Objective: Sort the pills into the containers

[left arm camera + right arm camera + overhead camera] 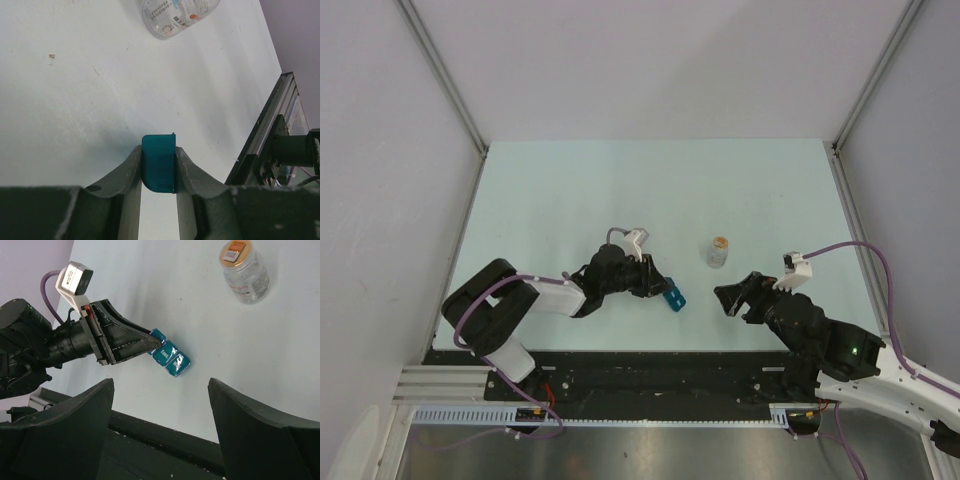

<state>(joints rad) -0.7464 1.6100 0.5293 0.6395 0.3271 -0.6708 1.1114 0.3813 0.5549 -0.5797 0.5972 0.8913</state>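
The containers are one small blue pill box [673, 297] with its square lids closed, lying on the pale table near the front middle. My left gripper [658, 287] is shut on its near end; in the left wrist view the blue box [159, 162] sits pinched between both fingers [129, 172]. The right wrist view shows the box [171, 358] sticking out past the left fingertips, its lids labelled. My right gripper [736, 294] hangs open to the right of the box, nothing between its fingers [85, 415]. No loose pills show.
A small clear bottle [718, 251] with a tan top stands behind and between the grippers, also seen as the bottle [246, 271] and the bottle [177, 15]. The black rail [650, 370] runs along the table's front edge. Side walls close the table.
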